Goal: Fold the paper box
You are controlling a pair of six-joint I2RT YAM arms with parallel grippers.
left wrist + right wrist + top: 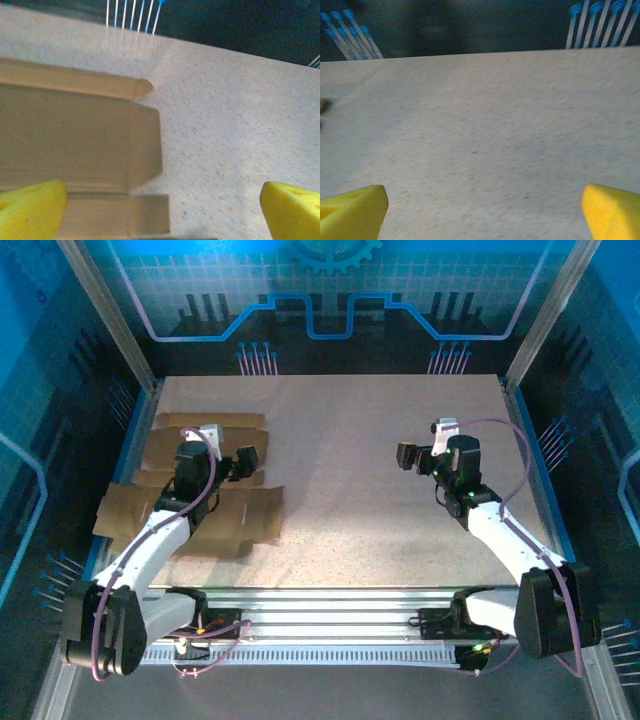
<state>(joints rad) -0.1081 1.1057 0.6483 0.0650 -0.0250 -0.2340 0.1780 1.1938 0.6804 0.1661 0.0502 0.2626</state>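
**Plainly open: both claws spread wide, the cardboard ungripped**

Plainly, neither claw has hold of anything. The left gripper stands with its jaws at full spread above the paper box, which is a flat, creased brown cut-out sheet lying on the left side of the table, partly under the left arm. In the left wrist view the two yellow fingers sit far apart at the bottom corners. The left one is over the cardboard and the right one over bare speckled tabletop. The sheet's right edge runs between them: a long strip with a rounded end on the far side, a broad flap with cut corners in the middle, and a smaller tab nearest the camera. Neither pad touches the sheet, and nothing is pinched between them.

The right gripper hangs over the right half of the table, well apart from the sheet. Its jaws are likewise spread wide, with bare tabletop beneath its yellow tips in the right wrist view.
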